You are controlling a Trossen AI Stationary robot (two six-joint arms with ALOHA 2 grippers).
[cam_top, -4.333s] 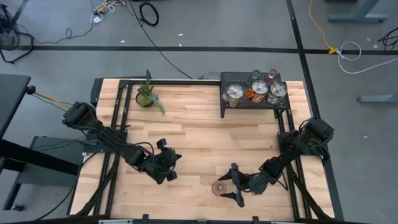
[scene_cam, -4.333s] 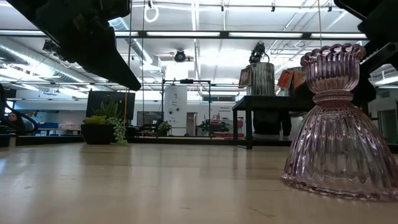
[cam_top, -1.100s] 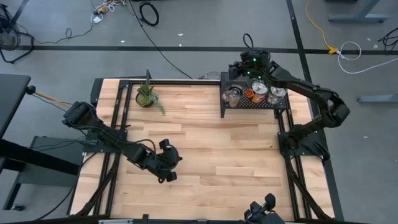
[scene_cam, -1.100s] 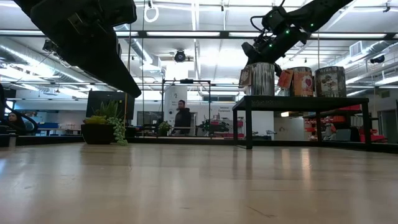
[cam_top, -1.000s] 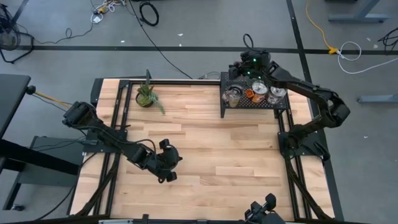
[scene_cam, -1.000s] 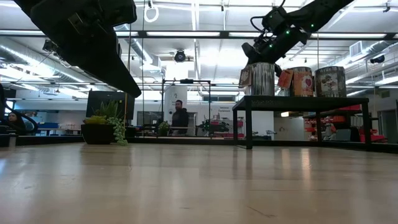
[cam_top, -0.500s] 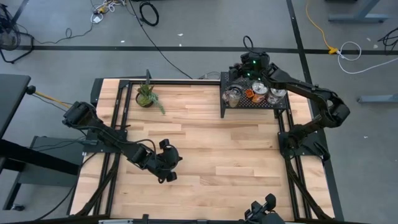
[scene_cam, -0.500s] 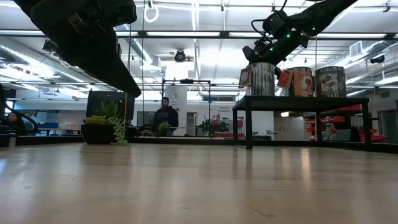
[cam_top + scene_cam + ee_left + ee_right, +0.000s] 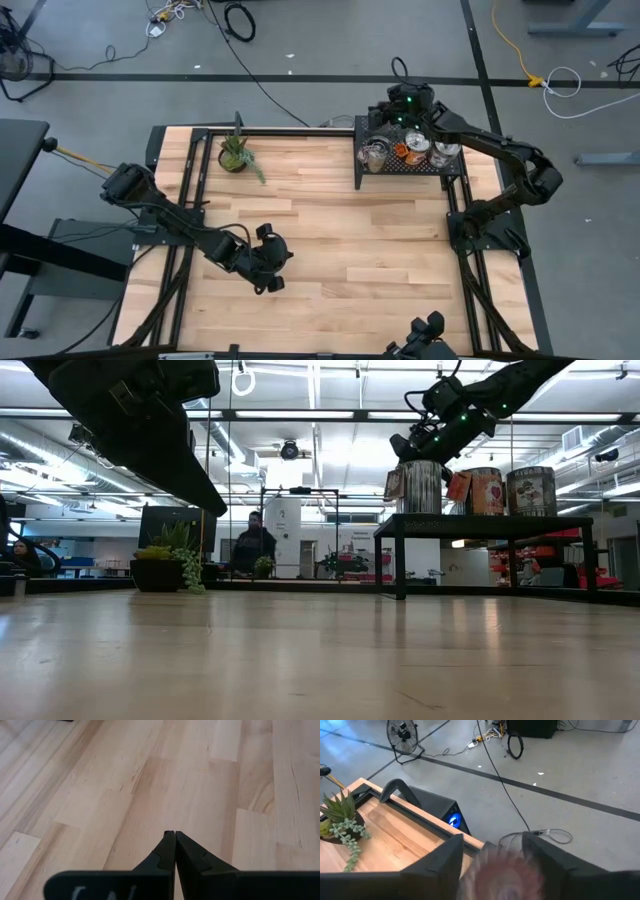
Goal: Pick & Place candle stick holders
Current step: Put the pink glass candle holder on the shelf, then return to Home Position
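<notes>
Change since earlier: the pink holder is gone from the near edge of the bench; the right arm has travelled to the black rack at the far right corner.

High view: right gripper (image 9: pixel 392 118) is hanging over the rack (image 9: pixel 372 172), above the far left end of the row of holders (image 9: pixel 417 151). Its load is hidden under the wrist. Left gripper (image 9: pixel 267 262) is waiting over the bench's middle, toward the near left.

Low view: three metallic holders are standing in a row on the rack top; the right arm is covering whatever it carries. A person (image 9: pixel 253 545) is passing in the room behind.

Left wrist view: fingers (image 9: pixel 170 851) are pressed together, empty, above bare wood.

Right wrist view: fingers (image 9: pixel 445 854) are opening around a blurred pink holder (image 9: pixel 507 872); its outline is hard to make out.

Handling, judged: ribbed glass, rigid, slippery, breakable; best taken at the narrow waist and set down gently among its neighbours.
</notes>
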